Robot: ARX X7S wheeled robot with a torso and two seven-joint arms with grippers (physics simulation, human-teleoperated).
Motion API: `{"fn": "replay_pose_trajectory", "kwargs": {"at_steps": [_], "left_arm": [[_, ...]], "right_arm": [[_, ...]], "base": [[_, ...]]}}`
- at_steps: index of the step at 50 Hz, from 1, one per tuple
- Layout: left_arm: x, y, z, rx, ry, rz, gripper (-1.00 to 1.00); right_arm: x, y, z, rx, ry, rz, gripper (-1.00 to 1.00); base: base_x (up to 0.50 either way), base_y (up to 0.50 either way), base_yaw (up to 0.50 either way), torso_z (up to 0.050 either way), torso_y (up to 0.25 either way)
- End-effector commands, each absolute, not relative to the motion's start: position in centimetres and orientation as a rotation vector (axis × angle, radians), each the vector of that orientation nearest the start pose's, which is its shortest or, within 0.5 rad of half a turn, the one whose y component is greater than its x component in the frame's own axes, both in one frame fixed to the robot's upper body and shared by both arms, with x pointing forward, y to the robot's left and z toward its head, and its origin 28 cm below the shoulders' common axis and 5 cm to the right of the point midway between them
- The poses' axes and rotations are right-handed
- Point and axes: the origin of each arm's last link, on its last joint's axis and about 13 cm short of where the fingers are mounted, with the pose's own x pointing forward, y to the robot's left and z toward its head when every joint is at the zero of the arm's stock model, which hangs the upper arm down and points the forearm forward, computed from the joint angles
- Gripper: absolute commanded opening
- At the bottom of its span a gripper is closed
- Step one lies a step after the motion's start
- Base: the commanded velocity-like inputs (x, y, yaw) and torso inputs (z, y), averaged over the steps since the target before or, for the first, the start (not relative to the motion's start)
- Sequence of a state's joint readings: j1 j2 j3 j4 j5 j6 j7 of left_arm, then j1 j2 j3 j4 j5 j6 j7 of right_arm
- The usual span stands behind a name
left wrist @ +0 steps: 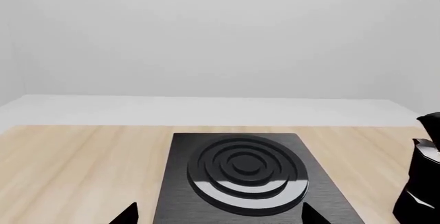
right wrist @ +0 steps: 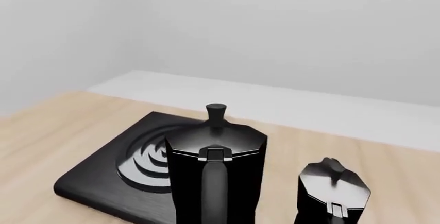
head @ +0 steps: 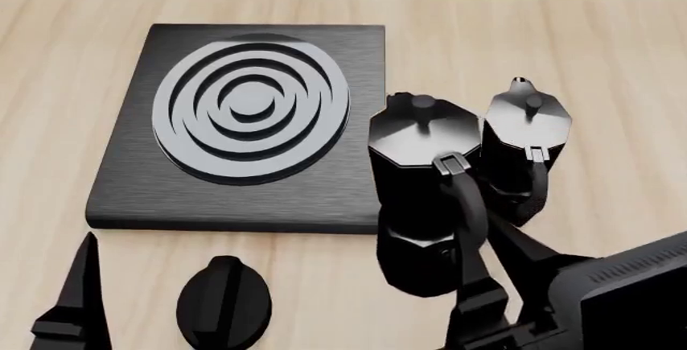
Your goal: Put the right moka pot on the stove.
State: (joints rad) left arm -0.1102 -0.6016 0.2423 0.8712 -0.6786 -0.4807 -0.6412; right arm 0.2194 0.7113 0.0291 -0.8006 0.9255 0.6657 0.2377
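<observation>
**Pot held by its handle, beside the stove and close to its twin**

The fingers (head: pixel 469 302) of the right gripper (head: pixel 494 282) are seen clenched about the lower handle of the left moka pot (head: pixel 424 165), though the contact itself is partly hidden in the head view and is not shown at all in the right wrist view. This pot is drawn larger than its twin, so it is judged to be raised off the table (head: pixel 601 36), just off the near right corner of the stove (head: pixel 129 189) and not yet over the burner rings. The second pot (head: pixel 526 137) stands just beside it, on the side away from the stove.

The left gripper (left wrist: pixel 220 218) is spread wide, grasps nothing, and is held low at the stove's near edge, by the round knob (head: pixel 224 306).

Several faults can be foreseen. Because the grip is taken on a thin curved handle, the pot may be swung or tipped if it is carried quickly. The twin could be clipped if the wrist is turned before clearance is gained. The pot could be set half off the raised rings and left tilted if it is released too early.
</observation>
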Motion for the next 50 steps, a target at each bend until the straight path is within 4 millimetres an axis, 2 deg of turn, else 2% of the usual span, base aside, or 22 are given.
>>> {"fn": "replay_pose_trajectory", "kwargs": {"at_steps": [1,5,6,8,22,50], "left_arm": [[16.8,21.4,16.1,-0.029,-0.202,-0.077,1.0],[16.7,21.4,16.1,-0.032,-0.205,-0.078,1.0],[16.7,21.4,16.1,-0.032,-0.205,-0.078,1.0],[16.7,21.4,16.1,-0.032,-0.204,-0.079,1.0],[16.7,21.4,16.1,-0.039,-0.203,-0.077,1.0],[16.7,21.4,16.2,-0.043,-0.202,-0.081,1.0]], "right_arm": [[20.5,-14.2,20.1,-0.074,-0.183,0.388,-1.0],[21.2,-13.7,20.1,-0.076,-0.178,0.402,-1.0],[21.3,-13.6,20.8,-0.074,-0.178,0.405,-1.0],[21.6,-13.4,21.0,-0.072,-0.182,0.411,-1.0],[23.9,-11.5,20.9,-0.077,-0.192,0.478,-1.0],[29.0,-9.2,20.1,-0.039,-0.16,0.541,-1.0]], "base": [[0.0,0.0,0.0,0.0,0.0],[0.0,0.0,0.0,0.0,0.0],[0.0,0.0,0.0,0.0,0.0],[0.0,0.0,0.0,0.0,0.0],[0.0,0.0,0.0,0.001,0.001],[0.0,0.0,0.0,0.0,0.001]]}}
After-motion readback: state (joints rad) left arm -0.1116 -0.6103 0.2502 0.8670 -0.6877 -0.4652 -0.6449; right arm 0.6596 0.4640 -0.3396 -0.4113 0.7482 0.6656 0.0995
